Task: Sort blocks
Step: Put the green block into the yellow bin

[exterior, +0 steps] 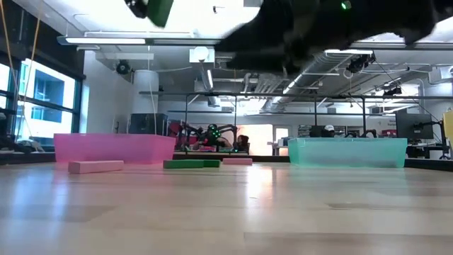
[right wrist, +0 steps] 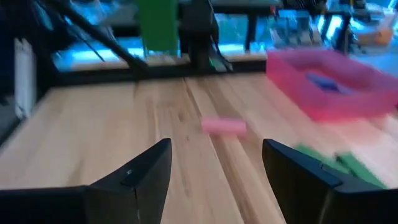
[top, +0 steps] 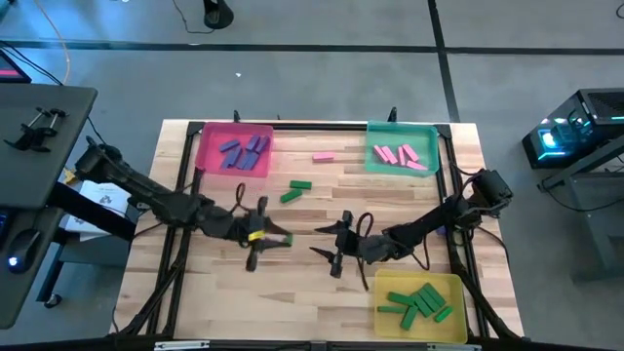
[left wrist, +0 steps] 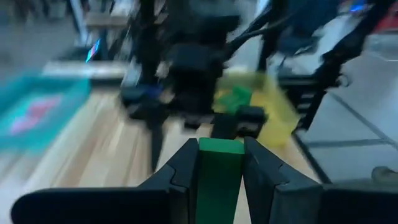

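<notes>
Blocks (top: 295, 191) between two trays (top: 234, 149)

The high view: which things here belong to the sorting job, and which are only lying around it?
Job:
- green block held by left gripper
- loose green blocks and pink block
- pink tray, teal tray, yellow tray
- right gripper, open, empty

Not job:
- computer case beside the table
- side desk

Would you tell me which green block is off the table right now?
The green block clamped between the left gripper's fingers; the other two loose ones lie on the wood.
</notes>
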Tool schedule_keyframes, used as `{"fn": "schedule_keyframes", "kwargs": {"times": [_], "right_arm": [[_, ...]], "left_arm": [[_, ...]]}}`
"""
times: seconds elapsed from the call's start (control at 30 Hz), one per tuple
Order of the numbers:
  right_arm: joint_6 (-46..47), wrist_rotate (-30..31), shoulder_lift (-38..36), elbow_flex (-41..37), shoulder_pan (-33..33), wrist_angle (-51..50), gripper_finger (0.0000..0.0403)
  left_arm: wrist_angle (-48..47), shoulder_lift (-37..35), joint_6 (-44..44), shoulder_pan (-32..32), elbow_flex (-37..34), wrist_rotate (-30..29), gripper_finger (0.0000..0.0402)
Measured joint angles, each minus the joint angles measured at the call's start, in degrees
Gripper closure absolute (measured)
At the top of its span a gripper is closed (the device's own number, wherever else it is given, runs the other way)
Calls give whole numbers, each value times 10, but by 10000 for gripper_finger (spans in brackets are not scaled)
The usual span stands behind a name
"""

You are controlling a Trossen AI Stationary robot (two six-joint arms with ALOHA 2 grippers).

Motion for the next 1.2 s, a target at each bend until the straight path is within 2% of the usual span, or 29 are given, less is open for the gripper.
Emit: {"fn": "schedule_keyframes", "kwargs": {"times": [0.2, 0.43, 0.83, 1.07, 1.2], "right_arm": [[-42, -53, 0, 0, -12, 80, 167], [-74, -65, 0, 15, -10, 87, 167], [-113, -80, 0, 37, 4, 61, 167], [-108, -38, 0, 37, 5, 74, 167], [-112, -57, 0, 37, 4, 78, 167]], "left_arm": [[208, 75, 102, -15, -22, 1, 336], [326, 153, 127, -12, -22, -5, 336], [357, 181, 138, -10, -22, -93, 338], [357, 182, 138, -10, -22, -95, 344], [357, 182, 137, -10, -22, -93, 344]]}}
